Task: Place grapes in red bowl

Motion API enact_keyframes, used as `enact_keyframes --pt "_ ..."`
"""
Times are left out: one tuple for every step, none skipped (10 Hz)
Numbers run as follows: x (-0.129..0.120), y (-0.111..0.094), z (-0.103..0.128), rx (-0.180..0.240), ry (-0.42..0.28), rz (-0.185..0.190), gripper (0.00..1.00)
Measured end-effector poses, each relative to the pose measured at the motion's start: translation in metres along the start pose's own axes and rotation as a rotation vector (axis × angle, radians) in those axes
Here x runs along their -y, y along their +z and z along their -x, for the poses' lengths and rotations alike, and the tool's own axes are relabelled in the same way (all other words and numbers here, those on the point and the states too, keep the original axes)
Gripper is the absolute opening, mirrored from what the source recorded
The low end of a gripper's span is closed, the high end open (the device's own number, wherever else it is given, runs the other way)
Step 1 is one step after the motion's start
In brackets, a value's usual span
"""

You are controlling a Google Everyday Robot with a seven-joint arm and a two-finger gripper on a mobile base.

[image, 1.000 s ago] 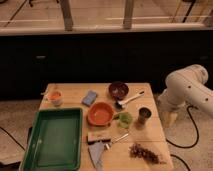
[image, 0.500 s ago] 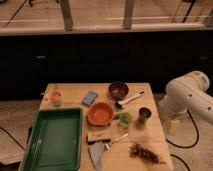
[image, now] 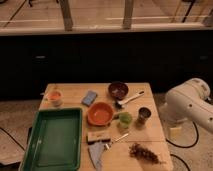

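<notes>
The grapes (image: 145, 152), a small elongated dark reddish-brown bunch, lie on the wooden table (image: 150, 135) near its front right corner. The red bowl (image: 101, 113), orange-red and empty, stands at the table's middle, up and to the left of the grapes. The white arm (image: 190, 107) shows, beside the table's right edge and apart from both. The gripper itself is partly in view.
A green tray (image: 52, 140) fills the front left. Around the red bowl are a dark bowl (image: 118, 90), a blue sponge (image: 90, 97), an orange cup (image: 55, 97), a green cup (image: 125, 120), a dark can (image: 144, 115), a white-handled brush (image: 131, 98), a wooden block (image: 98, 136) and a grey cloth (image: 96, 152).
The white arm has moved lower in the view, beside the table's right edge. Nothing on the table has moved.
</notes>
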Motion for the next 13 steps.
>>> enact_keyframes --pt "-0.003 0.001 0.002 -0.005 -0.014 0.003 0.8" --pt "-0.007 0.001 0.006 -0.005 -0.029 0.003 0.8" --pt "-0.017 0.002 0.008 -0.007 -0.044 0.006 0.8" --pt "-0.021 0.003 0.01 -0.01 -0.056 0.006 0.8" --pt "-0.022 0.004 0.012 -0.011 -0.065 0.005 0.8" --pt "-0.024 0.005 0.015 -0.013 -0.081 0.005 0.8" --pt "-0.029 0.007 0.016 -0.016 -0.089 0.01 0.8" --pt "-0.03 0.008 0.019 -0.016 -0.097 0.01 0.8" --pt "-0.038 0.011 0.029 -0.014 -0.12 0.013 0.8" --pt "-0.045 0.013 0.032 -0.014 -0.13 0.016 0.8" --pt "-0.047 0.013 0.036 -0.013 -0.139 0.015 0.8" --pt "-0.047 0.015 0.04 -0.012 -0.15 0.015 0.8" --pt "-0.048 0.017 0.046 -0.009 -0.167 0.018 0.8"
